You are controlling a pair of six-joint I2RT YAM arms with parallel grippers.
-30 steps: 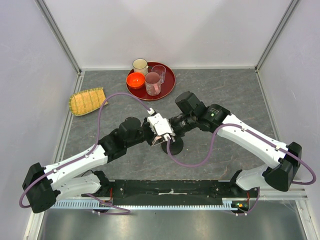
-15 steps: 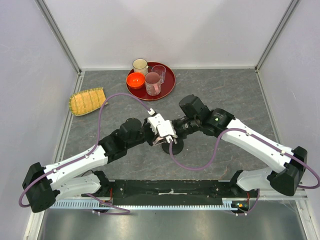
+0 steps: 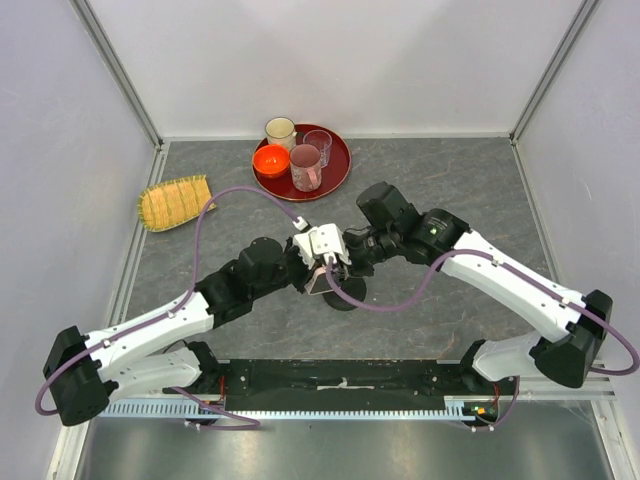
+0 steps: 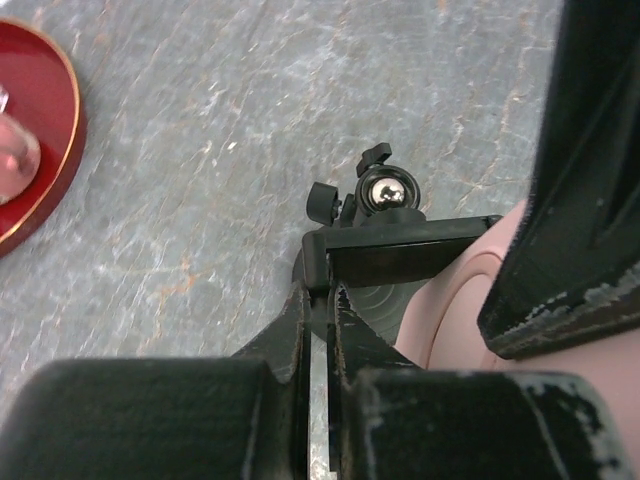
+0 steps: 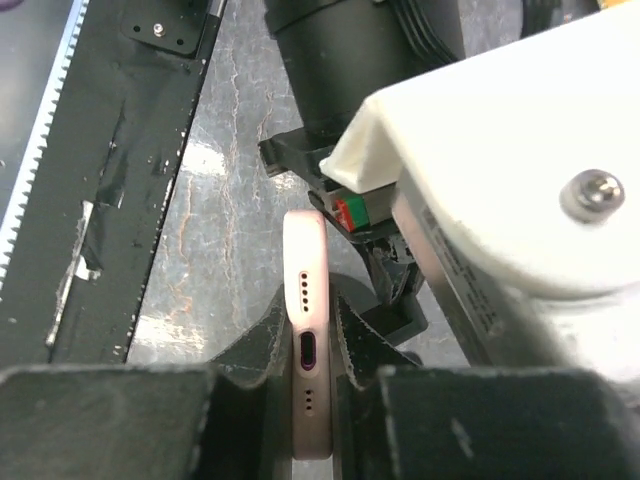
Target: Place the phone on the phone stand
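Lab cell; white panels (image 3: 330,60), aluminium rails (image 3: 118,70)

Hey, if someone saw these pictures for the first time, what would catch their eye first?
At centre, the right gripper clamps the pink phone edge-on, and the left gripper is pinched on the black phone stand right by it. At the back sits a red tray of cups, with a yellow woven mat to its left.

White arm links (image 3: 150,335), black joints (image 3: 262,262), purple cables (image 3: 235,193), scuffed black pincer fingers (image 4: 590,200), silver screw (image 5: 585,195) in white housing (image 5: 500,120)
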